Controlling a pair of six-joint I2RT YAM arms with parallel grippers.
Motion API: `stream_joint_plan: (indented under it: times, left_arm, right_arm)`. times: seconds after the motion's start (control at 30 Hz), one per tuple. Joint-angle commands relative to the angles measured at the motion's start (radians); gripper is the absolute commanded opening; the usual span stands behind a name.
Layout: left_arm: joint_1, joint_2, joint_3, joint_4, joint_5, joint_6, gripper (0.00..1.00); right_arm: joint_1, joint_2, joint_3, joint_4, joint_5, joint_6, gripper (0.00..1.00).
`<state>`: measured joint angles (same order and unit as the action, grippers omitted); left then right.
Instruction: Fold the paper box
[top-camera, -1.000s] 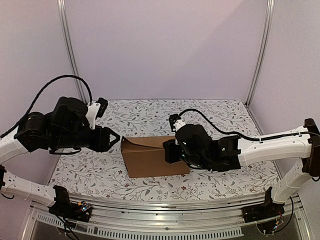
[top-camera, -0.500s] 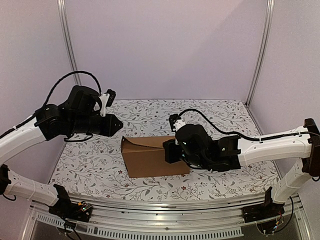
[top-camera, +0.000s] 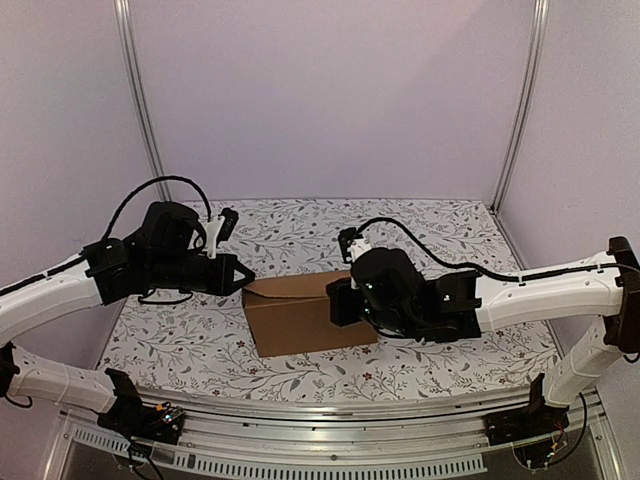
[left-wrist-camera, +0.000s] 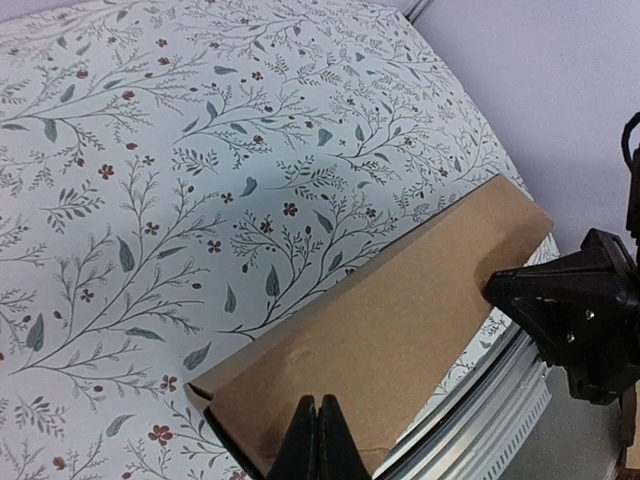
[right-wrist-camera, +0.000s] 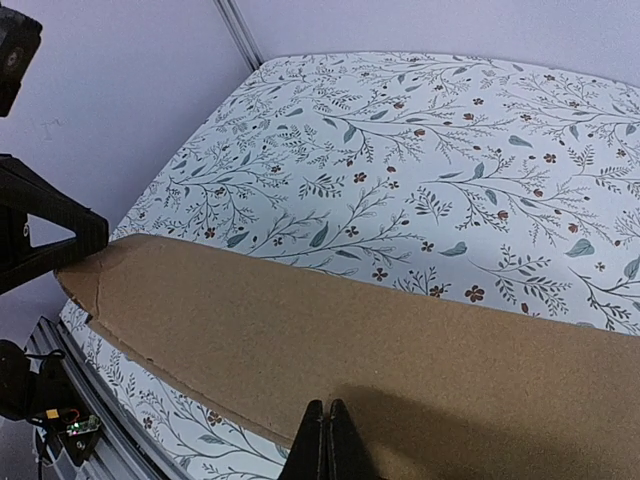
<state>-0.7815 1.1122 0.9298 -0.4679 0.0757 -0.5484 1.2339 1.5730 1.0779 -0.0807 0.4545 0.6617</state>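
Note:
The paper box (top-camera: 300, 318) is a plain brown cardboard box lying in the middle of the floral table, its lid down. My left gripper (top-camera: 247, 275) is shut with nothing between its fingers, and its tips rest at the lid's left end. In the left wrist view the shut left gripper (left-wrist-camera: 320, 404) points onto the brown lid (left-wrist-camera: 400, 320). My right gripper (right-wrist-camera: 327, 406) is also shut and empty, its tips on the lid (right-wrist-camera: 350, 330) near the right end. In the top view the right wrist (top-camera: 385, 290) hides those tips.
A floral cloth (top-camera: 300, 235) covers the table. An aluminium rail (top-camera: 330, 410) runs along the near edge, with both arm bases below it. Metal uprights (top-camera: 135, 100) stand at the back corners against lilac walls.
My left gripper moved back from above the box's left end, closed, and came down onto the lid's left end. The lifted left corner of the lid now lies flatter. The right arm stayed still.

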Motion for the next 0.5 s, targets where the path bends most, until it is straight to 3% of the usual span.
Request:
stream_joint_plan:
  times: [0.0,0.13,0.3,0.47]
  left_arm:
    - [0.022,-0.091,-0.153,-0.129,0.024,-0.045,0.00]
    - [0.039,-0.189,-0.215,-0.158,0.019,-0.053,0.00]
    - [0.042,-0.175,-0.259,-0.112,0.036,-0.075,0.00]
    - [0.044,-0.173,-0.185,-0.128,-0.014,-0.051,0.00]
  right_arm:
    - [-0.014,0.079,-0.068,-0.261,-0.040,0.007,0.00]
    - [-0.013,0.093,-0.055,-0.261,-0.043,0.006,0.00]
    - [-0.014,0.108,-0.034,-0.263,-0.049,-0.001,0.00]
    - [-0.015,0.098,-0.015,-0.275,-0.041,-0.014,0.00]
